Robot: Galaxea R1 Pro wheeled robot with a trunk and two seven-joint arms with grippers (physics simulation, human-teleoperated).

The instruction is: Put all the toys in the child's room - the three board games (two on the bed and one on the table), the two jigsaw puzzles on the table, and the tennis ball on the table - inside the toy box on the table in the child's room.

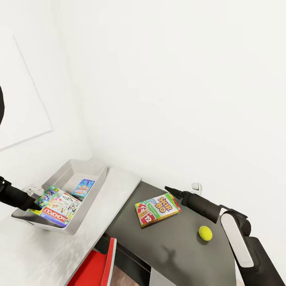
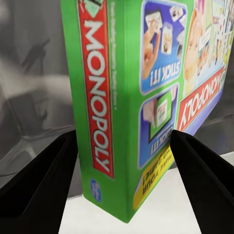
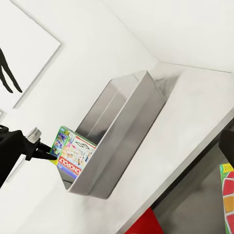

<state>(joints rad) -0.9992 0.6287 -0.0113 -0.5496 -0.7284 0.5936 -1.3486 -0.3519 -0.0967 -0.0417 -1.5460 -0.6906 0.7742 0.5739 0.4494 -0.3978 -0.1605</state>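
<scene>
L hand open astride Monopoly game, now in toy box. Skip-Bo game, tennis ball left beside R hand; its state: can't tell.

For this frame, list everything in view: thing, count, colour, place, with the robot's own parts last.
Toy box: one, light grey, on the white table top by the wall.
Monopoly board game: one, green and red, propped in the toy box's near end.
Small blue game: one, flat on the toy box floor.
Skip-Bo board game: one, green, red and yellow, flat on the dark-grey side unit.
Tennis ball: one, yellow-green, on the side unit, near the right arm.
Table: one, white-grey.
Side unit: one, dark grey top.
Red object: one, below the table edge; what it is, unclear.
Left pincer: black, open around the Monopoly box.
Right pincer: black, above the Skip-Bo game; jaw state unclear.
</scene>
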